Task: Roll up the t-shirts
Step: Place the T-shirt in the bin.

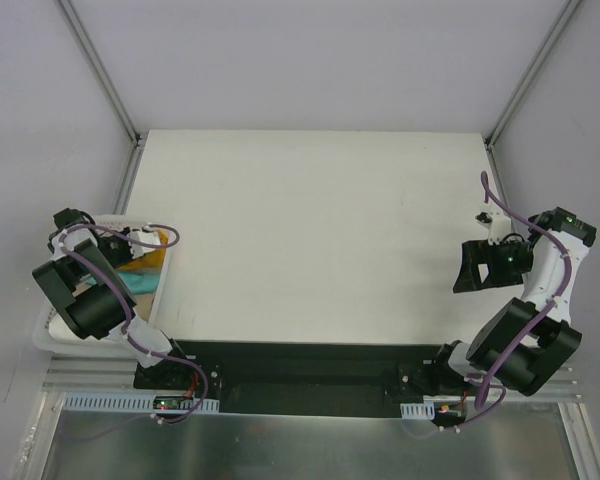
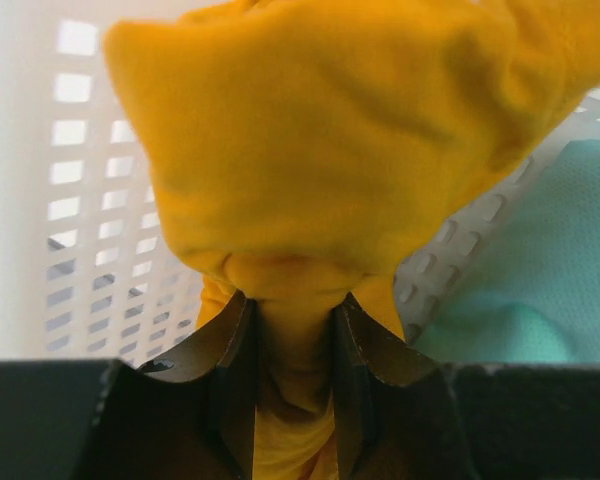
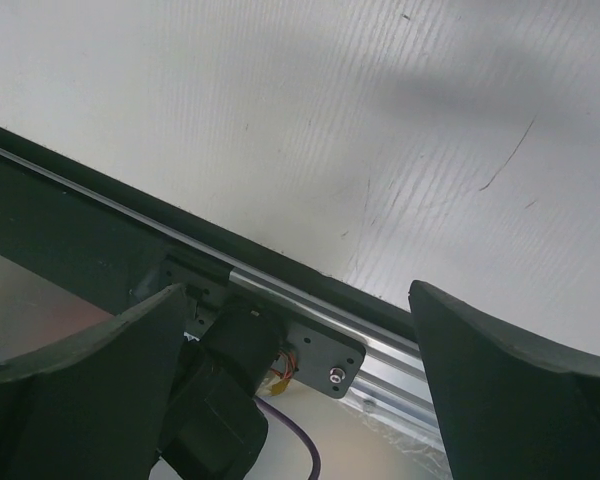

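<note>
Our left tool [image 2: 292,310] is clamped on a bunched fold of the orange t-shirt [image 2: 330,130] inside the white basket [image 2: 90,200]; we should open the fingers and let go of it there. Our right tool [image 3: 295,300] gapes wide, empty

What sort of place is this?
Probably a robotics lab test cell: two arms bolted to a white table, aluminium frame posts against plain grey walls, and a white slotted plastic basket of cloth t-shirts.
</note>
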Robot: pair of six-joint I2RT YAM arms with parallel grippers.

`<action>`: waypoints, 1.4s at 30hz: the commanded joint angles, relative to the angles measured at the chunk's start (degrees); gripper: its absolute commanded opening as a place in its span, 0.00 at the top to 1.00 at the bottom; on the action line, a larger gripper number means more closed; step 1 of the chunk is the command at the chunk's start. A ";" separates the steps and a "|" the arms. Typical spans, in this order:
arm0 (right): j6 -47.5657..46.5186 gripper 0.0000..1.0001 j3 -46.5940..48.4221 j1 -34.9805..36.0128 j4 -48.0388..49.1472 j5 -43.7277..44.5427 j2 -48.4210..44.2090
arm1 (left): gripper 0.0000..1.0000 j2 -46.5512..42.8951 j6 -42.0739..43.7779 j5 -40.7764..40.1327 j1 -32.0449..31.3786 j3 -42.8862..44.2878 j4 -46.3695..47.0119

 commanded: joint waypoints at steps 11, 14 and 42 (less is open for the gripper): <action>-0.39 0.04 0.47 -0.58 -15.38 -1.41 0.80 | 0.68 -1.27 44.60 0.07 -3.21 -5.00 -0.98; -0.31 0.04 1.43 -0.58 -15.46 -1.94 1.16 | 0.45 -3.46 44.25 3.59 -3.21 -5.09 -0.81; 1.28 0.04 8.91 1.88 -15.03 -5.81 9.77 | 1.00 -13.41 -64.45 -12.66 -3.12 7.38 -11.08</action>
